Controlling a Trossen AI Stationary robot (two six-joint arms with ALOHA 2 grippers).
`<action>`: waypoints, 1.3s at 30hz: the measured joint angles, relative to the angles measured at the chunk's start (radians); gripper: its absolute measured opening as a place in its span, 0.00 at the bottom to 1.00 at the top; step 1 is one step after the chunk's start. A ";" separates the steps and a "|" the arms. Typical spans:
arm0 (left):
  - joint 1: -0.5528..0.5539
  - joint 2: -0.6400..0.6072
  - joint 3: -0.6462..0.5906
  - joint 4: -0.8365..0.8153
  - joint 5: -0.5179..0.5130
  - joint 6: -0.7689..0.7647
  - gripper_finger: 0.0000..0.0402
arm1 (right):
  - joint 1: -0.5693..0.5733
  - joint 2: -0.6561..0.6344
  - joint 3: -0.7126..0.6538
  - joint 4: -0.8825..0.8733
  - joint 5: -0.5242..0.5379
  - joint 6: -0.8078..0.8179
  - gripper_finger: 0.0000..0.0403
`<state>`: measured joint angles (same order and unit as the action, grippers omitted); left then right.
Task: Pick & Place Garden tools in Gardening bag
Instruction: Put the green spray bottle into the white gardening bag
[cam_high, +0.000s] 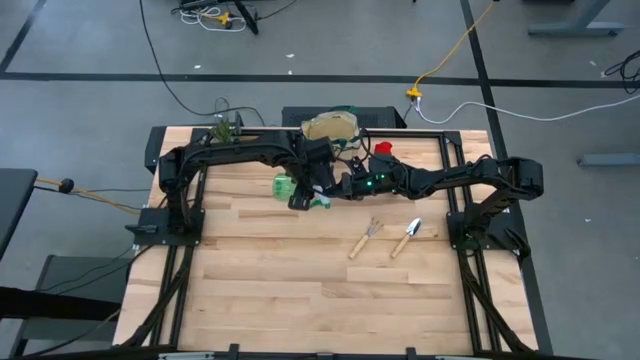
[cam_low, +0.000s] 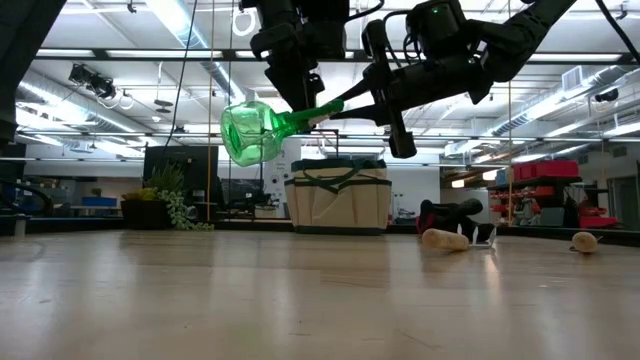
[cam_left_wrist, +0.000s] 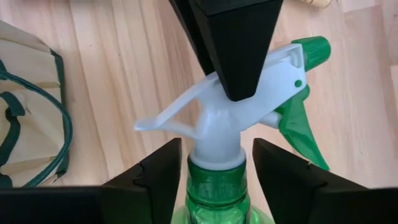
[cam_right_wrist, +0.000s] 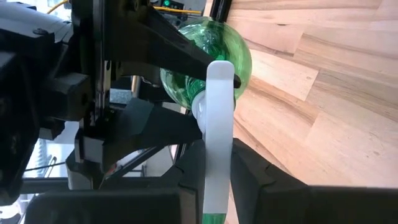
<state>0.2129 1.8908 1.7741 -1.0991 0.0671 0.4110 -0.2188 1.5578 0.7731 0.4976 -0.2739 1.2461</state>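
I see the green spray bottle (cam_low: 255, 130) held in the air above mid-table, right gripper (cam_right_wrist: 217, 168) clamped on its white trigger head, left gripper (cam_left_wrist: 214, 171) spread loosely either side of the neck. Gardening bag (cam_high: 332, 127) sits at the far edge; rake (cam_high: 366, 237) and trowel (cam_high: 406, 237) lie on open boards nearer the front.

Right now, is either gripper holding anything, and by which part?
The right gripper clamps the green spray bottle by its white trigger head, holding it above the table. The left gripper straddles the neck, fingers apart.
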 joint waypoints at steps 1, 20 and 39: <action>-0.002 0.000 0.000 -0.001 -0.003 0.000 0.54 | 0.000 0.000 0.000 0.000 0.000 0.000 0.13; -0.010 -0.033 0.000 -0.045 -0.058 -0.002 0.62 | 0.000 0.000 0.000 0.003 0.000 -0.001 0.13; 0.003 -0.054 0.257 -0.150 -0.044 -0.031 0.45 | -0.005 0.000 0.000 0.024 0.001 -0.043 0.13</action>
<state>0.2159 1.8370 2.0309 -1.2489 0.0232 0.3796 -0.2234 1.5578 0.7731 0.5212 -0.2733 1.2030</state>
